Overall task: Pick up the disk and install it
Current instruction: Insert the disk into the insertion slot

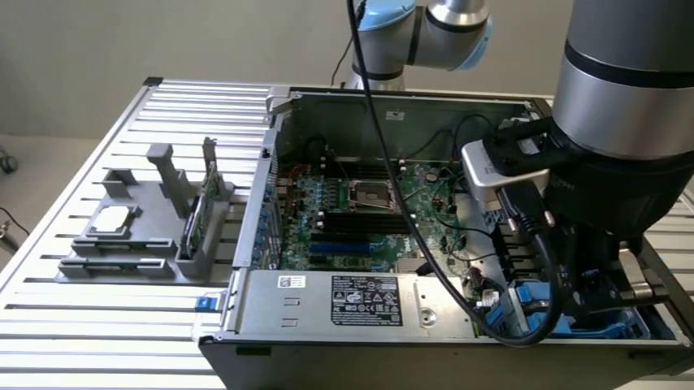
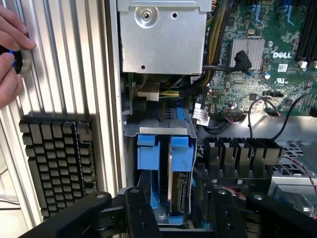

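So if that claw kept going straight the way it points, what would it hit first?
Probably the disk, standing on edge in the blue drive bay right ahead of the open claw; depth is hard to judge.

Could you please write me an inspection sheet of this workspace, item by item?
Surface: slotted aluminium table, carrying an open computer case.
Job's things: disk in its blue carrier stands in the drive bay, beside another blue carrier.
Clutter: grey fixture holding a silver chip and a green circuit card; keyboard.
Grippers: gripper open, one finger on each side of the disk, apparently not touching it.
Cables: black cable hangs across the case to the wrist; yellow and black wires inside.
Surroundings: a person's hand on a blue-lit button.
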